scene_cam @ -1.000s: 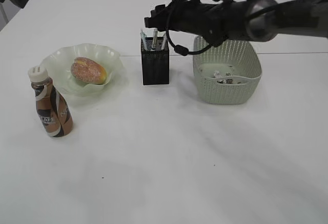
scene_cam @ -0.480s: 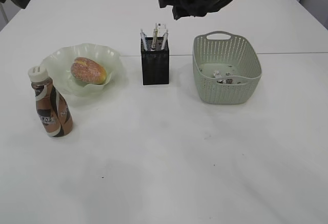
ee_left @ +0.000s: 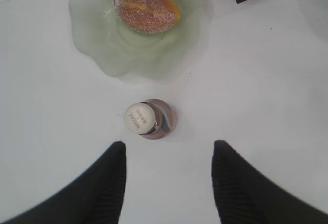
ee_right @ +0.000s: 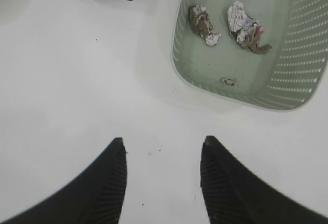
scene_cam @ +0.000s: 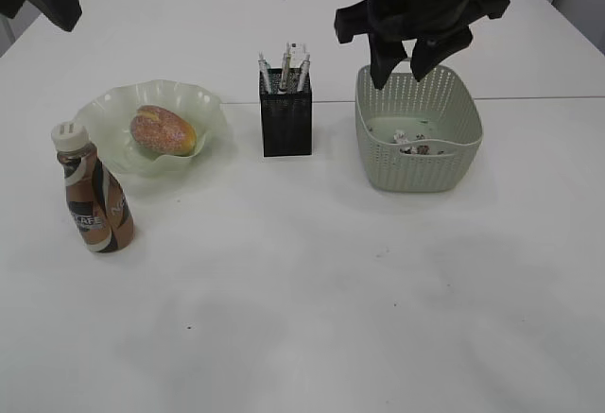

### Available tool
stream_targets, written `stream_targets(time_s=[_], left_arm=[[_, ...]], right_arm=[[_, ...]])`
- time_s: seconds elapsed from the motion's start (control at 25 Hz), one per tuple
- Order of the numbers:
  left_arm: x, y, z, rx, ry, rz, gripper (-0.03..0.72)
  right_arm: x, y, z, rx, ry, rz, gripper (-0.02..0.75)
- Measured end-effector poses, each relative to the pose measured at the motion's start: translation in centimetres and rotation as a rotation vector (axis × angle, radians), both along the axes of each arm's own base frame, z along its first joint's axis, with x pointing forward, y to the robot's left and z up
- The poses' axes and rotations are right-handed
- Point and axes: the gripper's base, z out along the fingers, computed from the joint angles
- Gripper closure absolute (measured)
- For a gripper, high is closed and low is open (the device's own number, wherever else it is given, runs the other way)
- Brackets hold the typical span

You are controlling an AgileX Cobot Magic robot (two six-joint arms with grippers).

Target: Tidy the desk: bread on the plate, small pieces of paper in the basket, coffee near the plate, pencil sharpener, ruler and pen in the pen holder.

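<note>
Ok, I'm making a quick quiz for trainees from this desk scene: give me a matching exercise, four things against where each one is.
Things:
1. bread
2. coffee
3. paper scraps
4. pens

Places:
A. standing in the pen holder
B. inside the basket
C. lying on the plate
D. upright on the desk, beside the plate

Pairs: 1-C, 2-D, 3-B, 4-A

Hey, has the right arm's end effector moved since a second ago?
Yes. The right end effector has swung right in the exterior view, from over the black square mesh pen holder to above the sage-green perforated plastic basket.
</note>
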Motion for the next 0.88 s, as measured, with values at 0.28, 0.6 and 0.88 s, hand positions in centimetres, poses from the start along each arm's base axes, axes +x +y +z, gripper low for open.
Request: stream_targets(time_s=[0.28,0.6,0.88], left_arm=[[0.0,0.0,0.0,-0.001,0.0,0.0,0.288],[-0.5,-0.7,0.0,-0.076,0.044,-0.032,0.288],[-4.1,1.2,4.2,-0.141,-0.073,-0.042,0.288]], right_arm=[[-0.5,0.4,-0.4,0.029,0.067,-0.01,0.388],[-1.8,0.7,2.3,0.131,0.042,0.014,0.388],[-6.3,-1.7,9.7,0.177,-0.146,0.037,0.394]])
